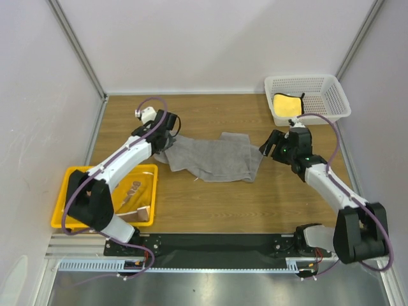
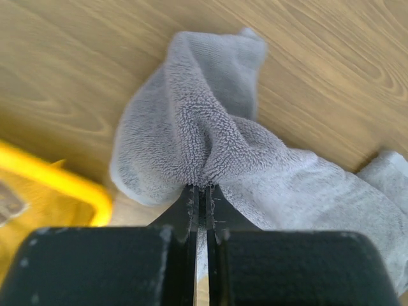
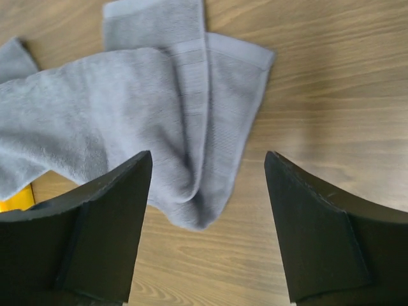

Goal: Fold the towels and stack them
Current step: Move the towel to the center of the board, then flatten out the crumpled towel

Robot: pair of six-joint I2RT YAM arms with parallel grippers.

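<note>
A grey towel (image 1: 213, 157) lies rumpled across the middle of the wooden table. My left gripper (image 1: 167, 137) is shut on its left end; in the left wrist view the fingertips (image 2: 203, 191) pinch a bunched fold of grey towel (image 2: 191, 127). At the towel's right end my right gripper (image 1: 266, 148) stands open, its fingers (image 3: 118, 191) either side of a grey towel (image 3: 185, 121) corner without touching it. A yellow towel (image 1: 287, 105) lies in the white mesh basket (image 1: 331, 95) at the back right. A printed yellow-orange towel (image 1: 131, 191) lies in the yellow tray (image 1: 64, 204).
The yellow tray sits at the near left, partly under the left arm; its rim (image 2: 57, 182) shows in the left wrist view. White walls enclose the table at left, back and right. A black rail (image 1: 210, 245) runs along the near edge.
</note>
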